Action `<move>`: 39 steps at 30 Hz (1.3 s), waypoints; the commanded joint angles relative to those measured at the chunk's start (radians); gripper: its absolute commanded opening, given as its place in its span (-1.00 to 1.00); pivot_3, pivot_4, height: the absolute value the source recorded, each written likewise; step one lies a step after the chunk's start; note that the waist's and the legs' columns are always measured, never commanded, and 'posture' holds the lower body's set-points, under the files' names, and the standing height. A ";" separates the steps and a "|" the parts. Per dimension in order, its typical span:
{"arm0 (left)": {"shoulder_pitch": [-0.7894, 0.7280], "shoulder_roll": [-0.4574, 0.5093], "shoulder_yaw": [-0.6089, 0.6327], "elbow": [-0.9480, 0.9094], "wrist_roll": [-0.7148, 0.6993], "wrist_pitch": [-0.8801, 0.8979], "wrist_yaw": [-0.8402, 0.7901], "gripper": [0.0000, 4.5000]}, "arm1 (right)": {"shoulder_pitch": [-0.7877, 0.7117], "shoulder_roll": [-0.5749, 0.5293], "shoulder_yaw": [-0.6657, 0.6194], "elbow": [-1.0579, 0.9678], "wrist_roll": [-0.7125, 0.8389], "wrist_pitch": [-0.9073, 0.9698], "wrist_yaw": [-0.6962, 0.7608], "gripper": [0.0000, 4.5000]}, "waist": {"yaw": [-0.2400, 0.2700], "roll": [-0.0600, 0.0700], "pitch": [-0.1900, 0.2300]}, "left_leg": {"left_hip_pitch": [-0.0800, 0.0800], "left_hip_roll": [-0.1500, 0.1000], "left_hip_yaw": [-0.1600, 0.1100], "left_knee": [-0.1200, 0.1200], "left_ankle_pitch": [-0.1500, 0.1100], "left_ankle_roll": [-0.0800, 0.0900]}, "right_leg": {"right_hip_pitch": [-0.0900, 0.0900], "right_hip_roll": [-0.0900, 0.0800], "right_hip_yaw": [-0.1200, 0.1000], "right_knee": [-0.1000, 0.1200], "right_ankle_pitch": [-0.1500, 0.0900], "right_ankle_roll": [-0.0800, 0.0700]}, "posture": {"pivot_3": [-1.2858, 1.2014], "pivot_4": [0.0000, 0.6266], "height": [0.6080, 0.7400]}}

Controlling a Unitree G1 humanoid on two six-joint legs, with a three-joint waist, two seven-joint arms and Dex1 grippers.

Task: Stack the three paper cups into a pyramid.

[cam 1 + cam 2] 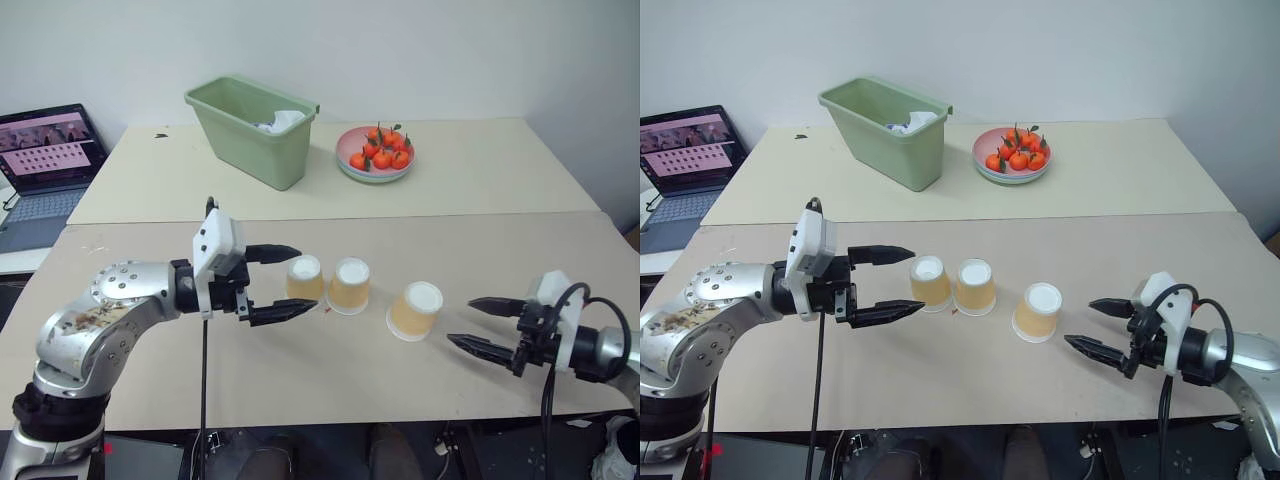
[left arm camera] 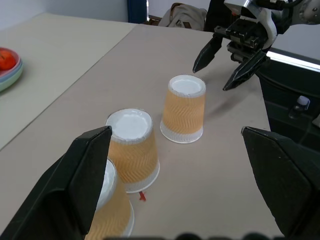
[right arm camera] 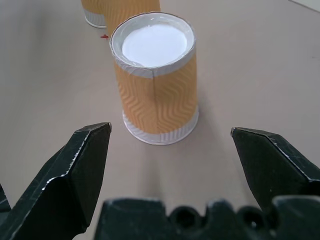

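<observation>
Green bin point(image 1: 255, 130) with something white inside and a pink plate point(image 1: 372, 168) of small orange fruits point(image 1: 382, 152) sit on the far table; laptop point(image 1: 45, 160) off the left edge. Three paper cups point(image 1: 350, 286), tan with white bases, stand upside down in a row mid-bench, unstacked. Left gripper point(image 1: 283, 283) released beside the left cup; right gripper point(image 1: 482, 324) released near the right cup.

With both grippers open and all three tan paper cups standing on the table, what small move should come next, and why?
Probably the right gripper should ease forward around the lone tan paper cup. That cup stands upside down apart from the two tan cups side by side, directly before the open right fingers; nothing is stacked yet. The left gripper, also open, waits beside the pair.
</observation>
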 commanded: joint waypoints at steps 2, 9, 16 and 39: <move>-0.037 0.003 -0.011 0.020 0.010 -0.038 -0.016 0.97 | -0.061 0.025 0.020 -0.020 0.004 -0.028 -0.010 1.00 | -0.004 0.000 0.000 | 0.000 0.000 0.000 0.000 0.000 0.000 | 0.000 0.000 0.000 0.000 0.001 -0.002 | 0.03 -0.52 0.79; -0.060 -0.007 -0.036 0.027 0.018 -0.042 -0.003 0.97 | -0.146 0.049 0.083 0.017 -0.018 -0.043 -0.008 1.00 | -0.003 0.000 0.000 | -0.001 0.000 0.000 0.000 -0.001 0.001 | -0.001 0.000 0.000 -0.001 0.003 -0.006 | 0.03 -0.52 0.79; -0.069 -0.018 -0.026 0.041 0.011 -0.026 0.031 0.97 | -0.228 0.095 0.160 0.037 -0.029 -0.042 -0.011 1.00 | -0.003 0.000 0.000 | -0.001 0.000 0.000 0.000 -0.001 0.001 | -0.001 0.000 0.000 -0.001 0.003 -0.006 | 0.03 -0.52 0.79; 0.113 0.023 0.122 0.074 0.041 -0.054 0.103 1.00 | -0.886 0.144 0.282 0.344 0.015 0.016 0.189 0.43 | -0.025 0.001 0.001 | -0.001 0.001 0.003 -0.001 0.000 0.000 | -0.005 0.002 0.003 0.000 0.004 -0.007 | 0.03 -0.52 0.79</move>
